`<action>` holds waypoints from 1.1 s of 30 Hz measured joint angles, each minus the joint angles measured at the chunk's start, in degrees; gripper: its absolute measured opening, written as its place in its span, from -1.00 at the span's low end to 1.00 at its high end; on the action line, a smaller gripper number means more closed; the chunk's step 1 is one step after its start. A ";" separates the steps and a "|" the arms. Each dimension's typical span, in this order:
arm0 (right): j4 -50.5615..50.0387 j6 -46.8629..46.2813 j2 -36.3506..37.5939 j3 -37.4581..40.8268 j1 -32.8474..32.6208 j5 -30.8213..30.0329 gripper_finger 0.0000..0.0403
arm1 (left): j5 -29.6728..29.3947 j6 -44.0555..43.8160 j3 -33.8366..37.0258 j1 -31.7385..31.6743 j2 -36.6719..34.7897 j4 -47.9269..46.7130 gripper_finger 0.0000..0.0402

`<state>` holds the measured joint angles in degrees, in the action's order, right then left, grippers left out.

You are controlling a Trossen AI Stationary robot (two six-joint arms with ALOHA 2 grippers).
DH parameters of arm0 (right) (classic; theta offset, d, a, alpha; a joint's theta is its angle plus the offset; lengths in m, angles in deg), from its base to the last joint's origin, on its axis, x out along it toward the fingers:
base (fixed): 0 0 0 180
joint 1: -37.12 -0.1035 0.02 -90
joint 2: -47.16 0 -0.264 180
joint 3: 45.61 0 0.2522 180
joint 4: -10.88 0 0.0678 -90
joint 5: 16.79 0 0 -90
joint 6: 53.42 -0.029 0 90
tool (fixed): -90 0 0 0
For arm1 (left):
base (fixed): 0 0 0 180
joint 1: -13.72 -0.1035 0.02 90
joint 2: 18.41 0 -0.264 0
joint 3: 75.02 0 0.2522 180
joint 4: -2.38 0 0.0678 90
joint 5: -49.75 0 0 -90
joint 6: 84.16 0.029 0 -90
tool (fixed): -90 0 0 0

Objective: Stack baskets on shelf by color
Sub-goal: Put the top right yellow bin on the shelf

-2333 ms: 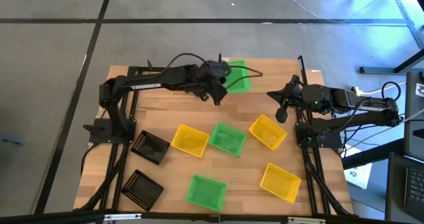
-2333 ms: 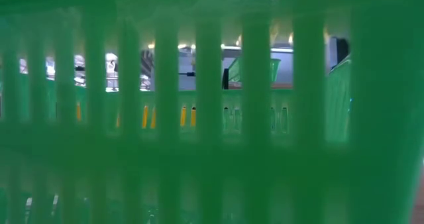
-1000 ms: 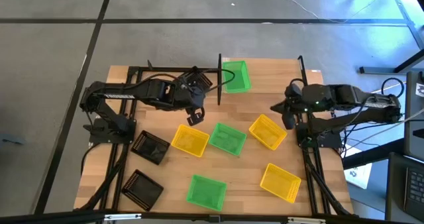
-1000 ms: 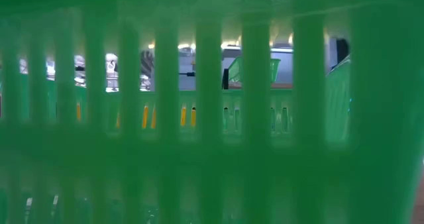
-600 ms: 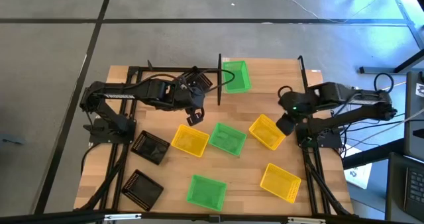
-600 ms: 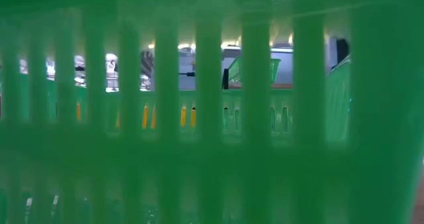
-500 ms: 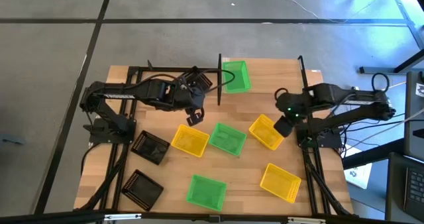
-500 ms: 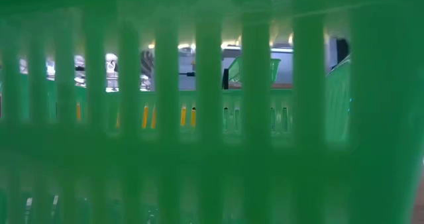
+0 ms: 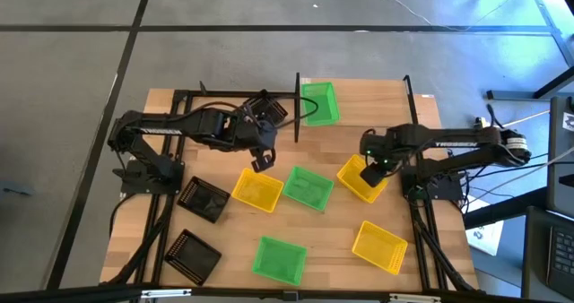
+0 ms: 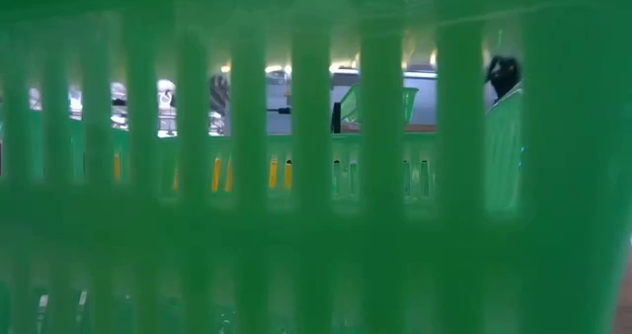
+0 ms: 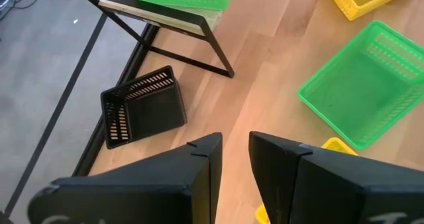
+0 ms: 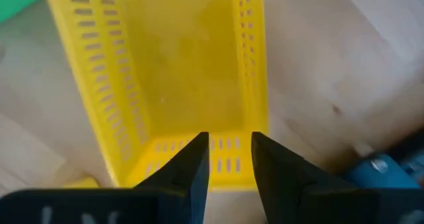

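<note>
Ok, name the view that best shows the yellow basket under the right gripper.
Right wrist view: the yellow basket fills it, open side up. High view shows it small, partly under the right gripper. The others miss it.

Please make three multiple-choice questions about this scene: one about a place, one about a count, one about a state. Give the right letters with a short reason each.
1. Where is the right gripper?
A. over the yellow basket nearest it
B. over a black basket
C. on the shelf

2. How many green baskets lie on the tabletop, off the shelf?
A. one
B. two
C. four

3. How are the right gripper's fingers?
A. shut on a basket wall
B. open, empty
C. out of sight

Answers:
1 A, the high view shows it above that basket's rim.
2 B, one in the middle, one nearer the front.
3 B, the right wrist view shows a gap with nothing between.
</note>
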<state>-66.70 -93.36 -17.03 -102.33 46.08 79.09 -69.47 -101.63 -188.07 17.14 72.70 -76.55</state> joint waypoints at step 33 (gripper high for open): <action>12.50 -2.58 0.04 7.67 5.24 1.33 -0.94 | 0.15 -1.90 0.00 0.03 0.00 0.09 -0.66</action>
<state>-54.19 -95.94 -16.98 -94.66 51.32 80.41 -69.31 -103.53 -188.07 17.17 72.70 -76.46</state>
